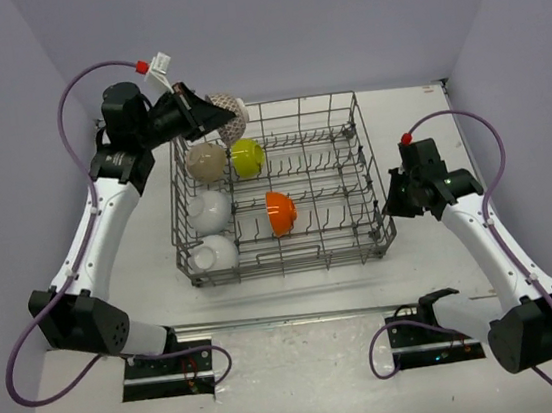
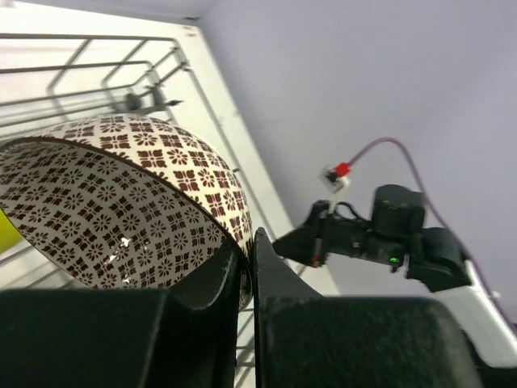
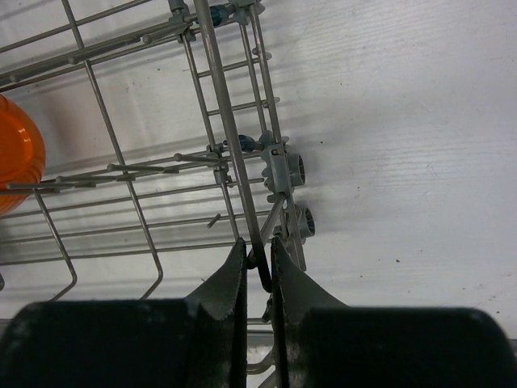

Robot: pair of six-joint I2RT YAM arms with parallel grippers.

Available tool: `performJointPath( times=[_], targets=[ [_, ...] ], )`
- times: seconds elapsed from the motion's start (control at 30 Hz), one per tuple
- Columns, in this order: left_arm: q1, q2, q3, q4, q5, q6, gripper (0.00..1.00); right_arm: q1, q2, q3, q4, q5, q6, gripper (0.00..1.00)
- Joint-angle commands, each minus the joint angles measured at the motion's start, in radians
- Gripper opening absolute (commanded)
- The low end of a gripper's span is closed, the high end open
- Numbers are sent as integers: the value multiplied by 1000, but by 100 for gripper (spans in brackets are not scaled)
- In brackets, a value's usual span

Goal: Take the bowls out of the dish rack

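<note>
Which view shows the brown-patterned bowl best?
Left wrist: the patterned bowl fills much of the frame's left half, its rim pinched in the left hand. Top external shows it small, partly hidden behind that hand, at the dish rack's far left corner. Right wrist misses it.

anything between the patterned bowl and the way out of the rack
Nothing visible: the left hand grips the bowl by its rim over the rack's far left corner, apparently above the wires.
</note>
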State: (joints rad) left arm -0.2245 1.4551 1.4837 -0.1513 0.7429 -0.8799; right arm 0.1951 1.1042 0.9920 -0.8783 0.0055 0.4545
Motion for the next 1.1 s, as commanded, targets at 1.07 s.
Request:
performJointPath(
  times=[1.07],
  targets=[
    [321, 187, 190, -751, -1039, 437, 0, -8, -24, -12, -8, -128, -22, 0]
  ],
)
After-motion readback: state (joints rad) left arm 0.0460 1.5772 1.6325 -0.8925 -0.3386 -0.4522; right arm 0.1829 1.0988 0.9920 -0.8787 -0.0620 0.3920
